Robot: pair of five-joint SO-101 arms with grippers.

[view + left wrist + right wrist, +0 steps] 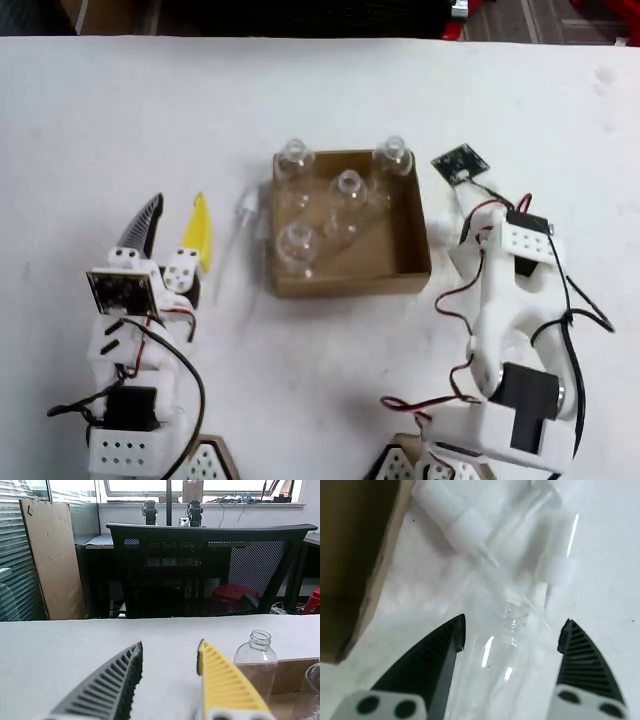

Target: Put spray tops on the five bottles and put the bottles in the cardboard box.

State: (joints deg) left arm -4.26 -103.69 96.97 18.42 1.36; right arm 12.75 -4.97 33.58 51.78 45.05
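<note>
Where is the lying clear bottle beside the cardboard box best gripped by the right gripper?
Across its wide body, just behind the neck, coming from above. The bottle lies on its side, neck toward the spray tops, and the open right gripper straddles its body.

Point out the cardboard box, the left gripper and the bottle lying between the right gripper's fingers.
cardboard box (350, 282), high view, on the wall nearest the arms.
left gripper (178, 198), high view, midway between its fingertips.
bottle (500, 652), right wrist view, on its clear body.

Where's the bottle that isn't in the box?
In the right wrist view, the clear plastic bottle sits inside the open right pincer, near the brown cardboard box.
</note>
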